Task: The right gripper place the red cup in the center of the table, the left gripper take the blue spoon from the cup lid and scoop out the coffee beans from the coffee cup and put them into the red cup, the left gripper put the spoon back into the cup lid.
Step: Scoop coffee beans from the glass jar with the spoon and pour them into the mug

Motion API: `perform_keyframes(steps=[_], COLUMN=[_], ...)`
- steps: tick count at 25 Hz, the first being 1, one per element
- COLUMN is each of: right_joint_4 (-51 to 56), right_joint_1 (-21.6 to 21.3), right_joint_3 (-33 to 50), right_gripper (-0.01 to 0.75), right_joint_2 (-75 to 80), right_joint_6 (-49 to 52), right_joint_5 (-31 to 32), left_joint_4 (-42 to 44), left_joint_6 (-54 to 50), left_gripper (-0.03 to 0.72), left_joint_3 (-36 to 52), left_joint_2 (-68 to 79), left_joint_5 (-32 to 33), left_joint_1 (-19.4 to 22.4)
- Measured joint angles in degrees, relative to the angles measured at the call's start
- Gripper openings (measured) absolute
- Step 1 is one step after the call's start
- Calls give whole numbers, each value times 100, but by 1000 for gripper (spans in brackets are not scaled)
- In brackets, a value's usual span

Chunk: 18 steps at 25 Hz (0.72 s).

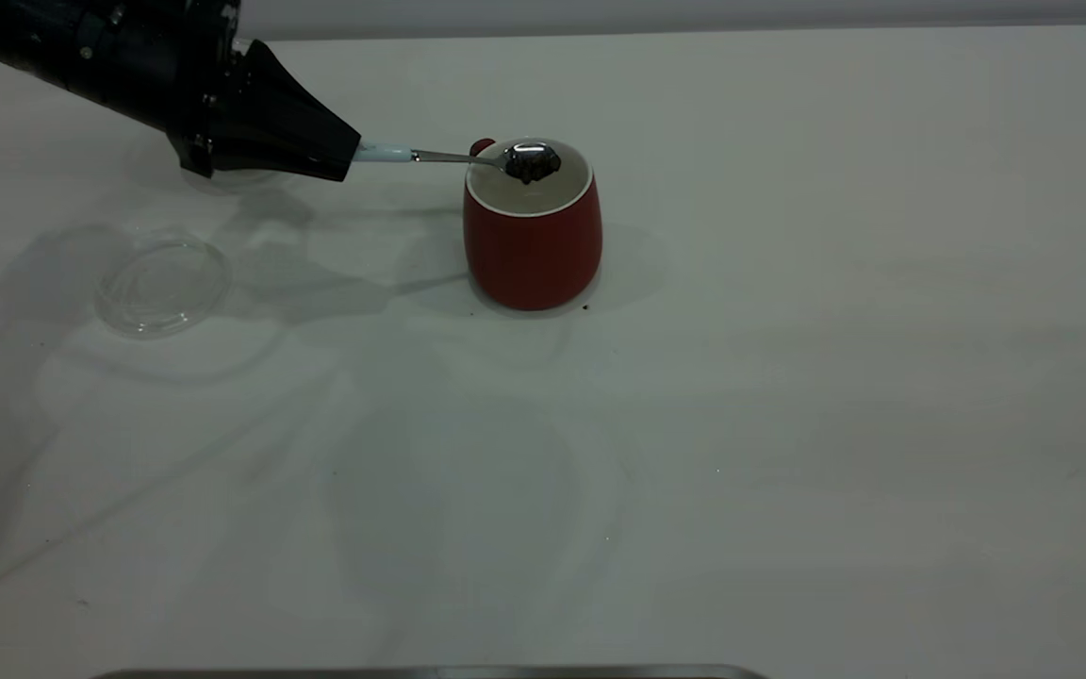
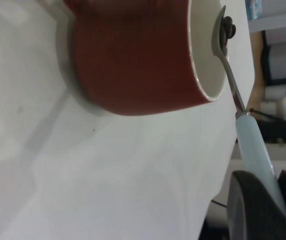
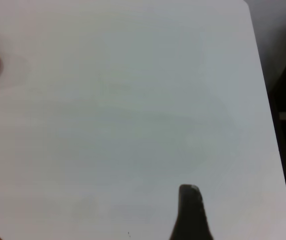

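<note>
The left tool [image 1: 347,158] was shut tight on the pale handle of the blue spoon [image 1: 449,157], reaching in from the far left edge of the tabletop [image 1: 788,424] — and the spoon's metal bowl hung right over the open mouth of the red cup [image 1: 532,240], loaded with a small clump of coffee beans [image 1: 532,166]. In the left wrist view the spoon [image 2: 242,115] ran from the clamped handle out past the cup's white rim, with the beans [image 2: 227,31] perched on the bowl and not yet tipped in. The red cup stood upright near the middle of the tabletop, handle turned away at the back. The cup lid [image 1: 161,283] lay bare on the tabletop well to the left, waiting for the spoon. The coffee cup was mostly hidden behind the left arm. The right tool [image 3: 190,212] was parked off to the side, only 1 dark fingertip showing, so I could not tell how it stood. By my read the spoon was light, stiff and slick — best gripped on the thicker handle, as here — and the loose beans would roll off at any jolt, so a slow wrist roll over the cup looked the safest pour.
</note>
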Motion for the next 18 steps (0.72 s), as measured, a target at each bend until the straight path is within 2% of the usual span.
perform_keyframes(steps=[6,9,18], right_joint_4=[0,0,0], right_joint_1=[0,0,0], right_joint_3=[0,0,0], right_gripper=[590,590,590], right_joint_2=[0,0,0], right_joint_6=[0,0,0], right_joint_5=[0,0,0], left_joint_4=[18,18,-15], left_joint_6=[592,653,788], left_gripper=[126,126,126], left_joint_3=[0,0,0], left_joint_2=[0,0,0], left_joint_5=[-214,-521,-632], left_joint_1=[0,0,-6])
